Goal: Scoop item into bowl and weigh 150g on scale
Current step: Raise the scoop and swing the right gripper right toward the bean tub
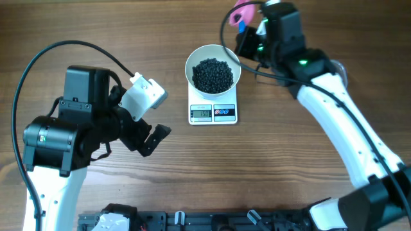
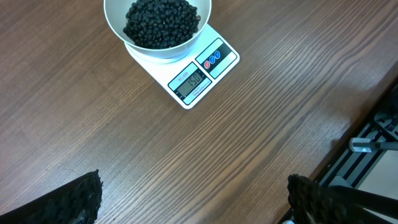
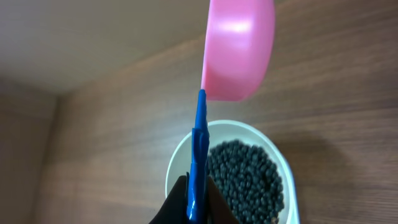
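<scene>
My right gripper pinches thin blue handle of scoop. Pink cup raised, turned on edge near bowl far side; cup inside hidden. My left gripper spread wide, empty, well apart from bowl. Beans heaped in bowl on scale; display looks to read 150. Judgement: target met. Withdraw scoop gently, clear of rim, drop no strays. Bowl smooth, white, round; beans small, black, roll easily.
</scene>
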Tool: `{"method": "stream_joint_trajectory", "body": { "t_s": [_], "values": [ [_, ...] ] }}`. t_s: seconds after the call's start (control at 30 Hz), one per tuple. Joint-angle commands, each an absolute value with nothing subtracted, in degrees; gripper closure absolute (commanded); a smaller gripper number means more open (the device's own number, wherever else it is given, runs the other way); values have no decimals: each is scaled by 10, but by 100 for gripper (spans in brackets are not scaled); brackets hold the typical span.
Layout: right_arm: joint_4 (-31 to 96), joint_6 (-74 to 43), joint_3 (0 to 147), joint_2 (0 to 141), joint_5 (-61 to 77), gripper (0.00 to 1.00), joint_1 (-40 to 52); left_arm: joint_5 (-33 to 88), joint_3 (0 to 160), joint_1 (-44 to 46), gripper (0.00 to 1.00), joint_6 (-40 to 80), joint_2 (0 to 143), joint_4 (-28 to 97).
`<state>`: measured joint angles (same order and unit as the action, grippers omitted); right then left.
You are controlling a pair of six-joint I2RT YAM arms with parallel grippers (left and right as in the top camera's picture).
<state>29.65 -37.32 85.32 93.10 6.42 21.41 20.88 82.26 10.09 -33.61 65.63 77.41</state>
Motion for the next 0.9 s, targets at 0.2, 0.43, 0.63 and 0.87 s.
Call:
{"method": "stream_joint_trajectory", "body": {
  "t_s": [0.2, 0.43, 0.63, 0.87],
  "values": [
    [373, -392, 859, 814, 69, 96, 154, 216, 832, 97, 0, -343, 656, 775],
    [537, -392, 859, 743, 59, 96, 99, 216, 832, 97, 0, -343, 656, 775],
    [614, -406, 858, 728, 57, 96, 78, 216, 832, 97, 0, -343, 656, 774],
    [672, -409, 852, 729, 47, 96, 63, 216, 832, 97, 0, -343, 656, 775]
  ]
}}
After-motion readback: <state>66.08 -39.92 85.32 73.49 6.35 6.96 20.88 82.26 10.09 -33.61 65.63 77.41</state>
